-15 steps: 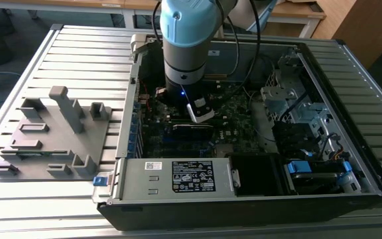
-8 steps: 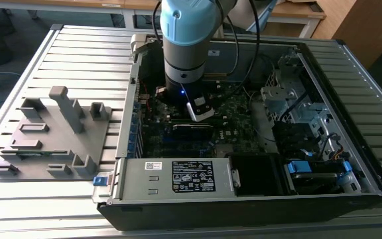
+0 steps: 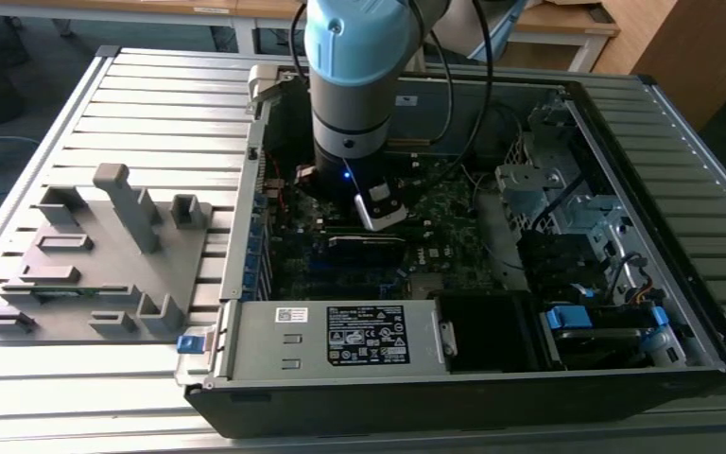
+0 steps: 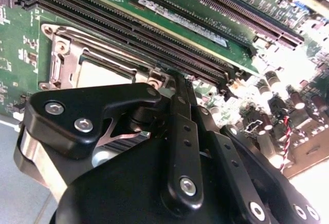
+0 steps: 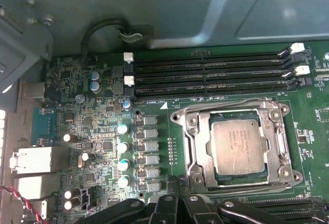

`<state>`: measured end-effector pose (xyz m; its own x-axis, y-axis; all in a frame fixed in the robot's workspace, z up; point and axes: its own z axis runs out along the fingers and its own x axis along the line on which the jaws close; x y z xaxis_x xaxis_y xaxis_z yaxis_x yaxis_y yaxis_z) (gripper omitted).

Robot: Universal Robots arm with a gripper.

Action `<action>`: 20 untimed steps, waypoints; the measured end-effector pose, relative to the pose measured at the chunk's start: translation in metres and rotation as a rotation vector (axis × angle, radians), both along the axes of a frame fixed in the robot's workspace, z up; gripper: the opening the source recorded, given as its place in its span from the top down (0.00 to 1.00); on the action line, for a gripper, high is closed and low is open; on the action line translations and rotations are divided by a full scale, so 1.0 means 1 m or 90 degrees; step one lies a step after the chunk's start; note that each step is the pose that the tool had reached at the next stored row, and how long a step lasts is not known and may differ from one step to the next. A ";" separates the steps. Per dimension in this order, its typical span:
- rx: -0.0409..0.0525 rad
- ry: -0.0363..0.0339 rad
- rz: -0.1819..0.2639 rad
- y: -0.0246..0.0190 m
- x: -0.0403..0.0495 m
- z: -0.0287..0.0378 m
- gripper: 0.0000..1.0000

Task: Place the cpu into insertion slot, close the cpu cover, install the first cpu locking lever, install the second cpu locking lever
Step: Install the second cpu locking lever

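First wrist view shows the cpu [image 5: 239, 147] seated in the insertion slot [image 5: 237, 182], cpu cover [image 5: 280, 131] down; claw [image 5: 177, 206] closed.

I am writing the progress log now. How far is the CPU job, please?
Done: the small square silver-grey metal cpu lies in the dark square insertion slot, with the thin silver-grey metal cpu cover framing it, apparently closed. In hand: the black gripper sits beside the socket. Left: I cannot tell whether either locking lever is latched.
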<state>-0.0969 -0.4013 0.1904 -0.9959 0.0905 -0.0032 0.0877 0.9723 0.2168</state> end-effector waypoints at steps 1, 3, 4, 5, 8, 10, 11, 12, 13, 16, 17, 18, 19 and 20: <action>0.0000 0.0000 0.000 0.0004 0.0000 0.0000 0.90; -0.0001 0.0000 0.000 0.0012 0.0001 -0.0001 0.90; 0.0000 -0.0001 0.000 0.0014 0.0002 -0.0002 0.90; 0.0000 -0.0001 0.000 0.0014 0.0001 -0.0002 0.90; -0.0009 -0.0001 0.000 0.0016 0.0001 -0.0003 0.90; -0.0032 -0.0001 0.000 0.0016 0.0001 -0.0004 0.90; -0.0051 -0.0001 -0.001 0.0016 0.0001 -0.0004 0.90; -0.0074 -0.0001 -0.001 0.0015 0.0001 -0.0004 0.90; -0.0095 -0.0001 -0.001 0.0016 0.0001 -0.0004 0.90; -0.0144 0.0000 -0.001 0.0015 0.0001 -0.0004 0.90; -0.0145 0.0000 -0.001 0.0015 0.0001 -0.0004 0.90; -0.0147 0.0000 -0.001 0.0015 0.0001 -0.0004 0.90; -0.0147 -0.0001 -0.001 0.0015 0.0001 -0.0004 0.90; -0.0148 0.0000 -0.001 0.0015 0.0002 -0.0002 0.90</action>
<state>-0.0967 -0.3998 0.1902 -0.9958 0.0916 -0.0054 0.0888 0.9769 0.1942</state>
